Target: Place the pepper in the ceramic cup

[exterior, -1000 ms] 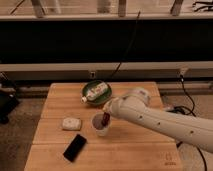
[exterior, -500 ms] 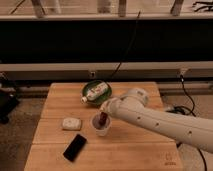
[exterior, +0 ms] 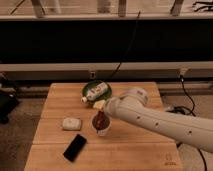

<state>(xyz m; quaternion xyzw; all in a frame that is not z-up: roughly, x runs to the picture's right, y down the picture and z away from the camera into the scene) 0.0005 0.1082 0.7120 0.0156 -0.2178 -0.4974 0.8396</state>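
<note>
The white ceramic cup [exterior: 103, 130] stands upright near the middle of the wooden table [exterior: 130, 145]. The slim dark red-brown pepper [exterior: 100, 120] stands on end in the cup's mouth, its upper part sticking out above the rim. My gripper [exterior: 101, 108] is right above the cup at the pepper's top, at the end of the white arm [exterior: 160, 120] that reaches in from the right. The arm hides part of the cup's right side.
A dark green bowl [exterior: 90, 90] behind the cup holds a white bottle with green label [exterior: 96, 91] lying on its side. A pale sponge-like block [exterior: 71, 123] lies left of the cup. A black phone [exterior: 75, 147] lies at the front left.
The arm has shifted slightly; the pepper stays at the cup's mouth under the gripper. The other objects have not moved.
</note>
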